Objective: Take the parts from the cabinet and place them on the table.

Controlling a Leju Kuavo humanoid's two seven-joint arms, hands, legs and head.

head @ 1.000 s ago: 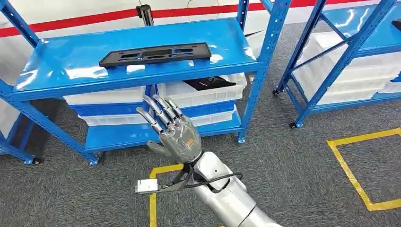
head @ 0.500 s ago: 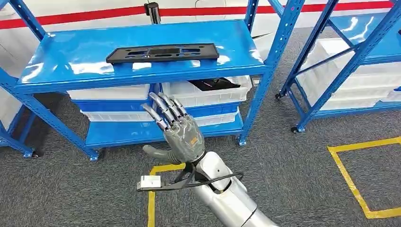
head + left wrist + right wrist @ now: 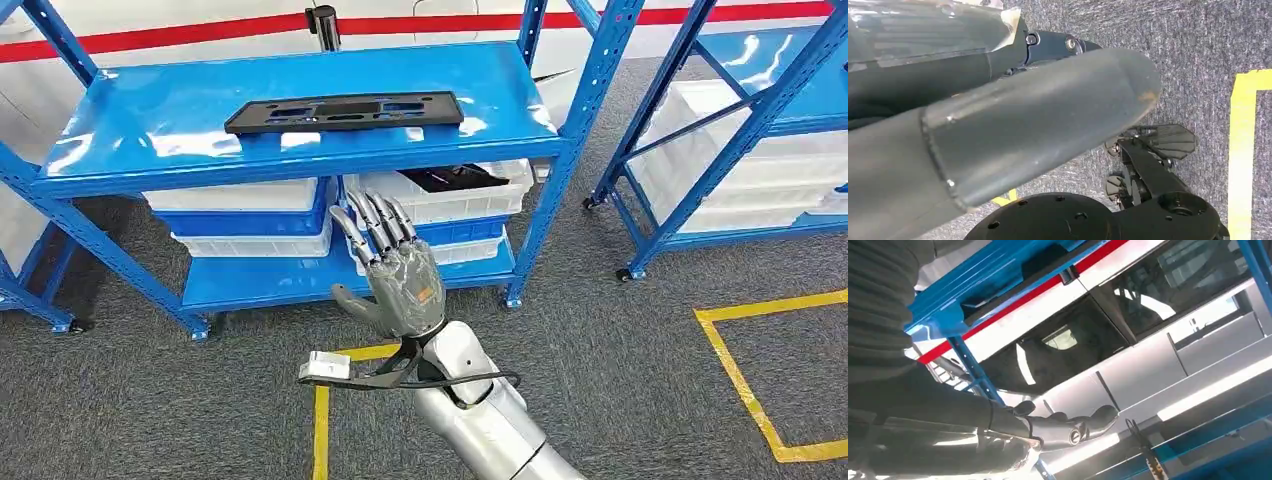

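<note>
Head view: right robot hand [image 3: 398, 278] is hanging in front of the blue cabinet [image 3: 300, 150], fingers [image 3: 372, 222] stretched out and spread, pointing up toward the top shelf edge, thumb sticking out to the side. It's holding nothing and touching nothing. Silver forearm is coming in from bottom centre w/ a black cable looping off the wrist.

Task part: flat black panel [image 3: 343, 111] w/ cutouts is lying lengthwise on the cabinet's top shelf, roughly mid-shelf, well apart from the robot hand. Another dark part [image 3: 452, 178] is sitting in a white bin [image 3: 440, 197] on the level below, right side. More white bins [image 3: 240, 195] are stacked to the left of it.

2nd blue rack [image 3: 740, 120] w/ white bins is standing to the right. Grey carpet floor [image 3: 620, 380] w/ yellow tape lines [image 3: 745, 375].

Left wrist view: left robot hand [image 3: 998, 130] is showing close-up over the carpet, thumb big in frame. Can't tell finger state from this.
</note>
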